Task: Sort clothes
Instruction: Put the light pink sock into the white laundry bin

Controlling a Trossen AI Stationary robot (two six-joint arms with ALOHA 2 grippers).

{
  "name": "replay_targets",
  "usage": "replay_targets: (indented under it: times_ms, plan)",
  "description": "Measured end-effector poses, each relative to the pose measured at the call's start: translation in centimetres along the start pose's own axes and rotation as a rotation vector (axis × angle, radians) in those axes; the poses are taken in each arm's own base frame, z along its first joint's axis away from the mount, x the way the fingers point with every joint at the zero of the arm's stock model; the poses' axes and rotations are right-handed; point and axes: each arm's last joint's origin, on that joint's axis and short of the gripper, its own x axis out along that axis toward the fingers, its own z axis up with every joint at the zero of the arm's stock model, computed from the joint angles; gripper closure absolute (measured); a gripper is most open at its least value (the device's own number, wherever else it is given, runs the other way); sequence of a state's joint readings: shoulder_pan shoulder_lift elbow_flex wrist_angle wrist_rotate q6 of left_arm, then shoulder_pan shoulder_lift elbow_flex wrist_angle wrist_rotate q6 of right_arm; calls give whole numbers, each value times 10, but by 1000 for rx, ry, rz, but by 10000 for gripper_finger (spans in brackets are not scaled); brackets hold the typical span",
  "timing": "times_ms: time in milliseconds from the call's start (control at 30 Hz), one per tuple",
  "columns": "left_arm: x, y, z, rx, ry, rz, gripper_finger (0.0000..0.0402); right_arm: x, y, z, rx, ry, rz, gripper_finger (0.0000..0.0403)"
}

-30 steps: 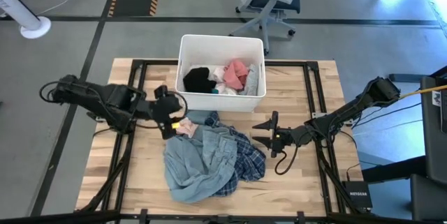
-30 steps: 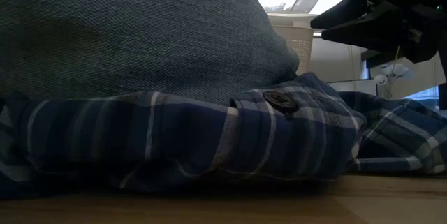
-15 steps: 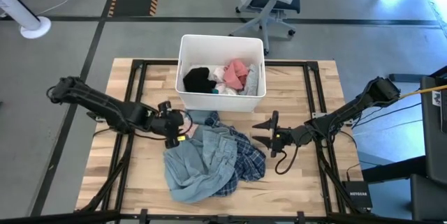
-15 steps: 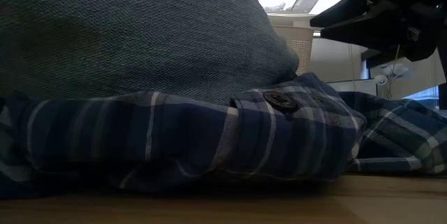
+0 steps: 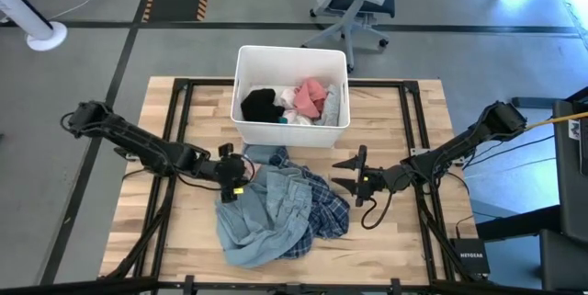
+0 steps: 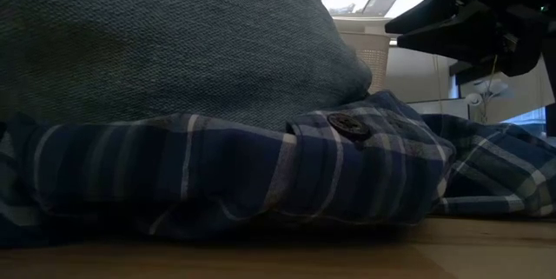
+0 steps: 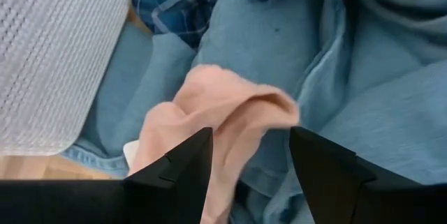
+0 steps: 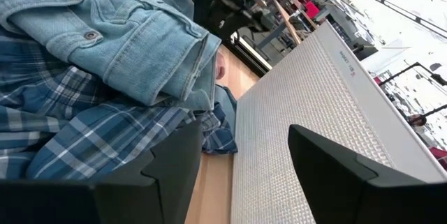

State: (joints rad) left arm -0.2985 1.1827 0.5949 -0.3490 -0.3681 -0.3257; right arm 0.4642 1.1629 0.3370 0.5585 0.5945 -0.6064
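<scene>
I have the left gripper spread over a salmon-pink garment lying on the denim shirt beside the white bin. It's light and limp; I'd pinch its raised fold. The right gripper waits open beside the pile.

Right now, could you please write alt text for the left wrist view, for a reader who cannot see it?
The left hand is open, its two dark fingers on either side of a salmon pink garment lying on a light-blue denim shirt. A navy plaid shirt and the white bin lie beyond.
</scene>
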Motion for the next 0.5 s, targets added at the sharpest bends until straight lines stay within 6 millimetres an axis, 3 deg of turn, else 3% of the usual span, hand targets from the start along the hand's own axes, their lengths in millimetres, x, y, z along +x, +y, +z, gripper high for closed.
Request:
replay_targets:
  times_ms: [167,500]
  plan:
    - [11,3,-13,57,-19,26,216,0,0,0,-1,0,2,171]
    - [42,10,-29,5,-16,65,219,0,0,0,0,-1,1,171]
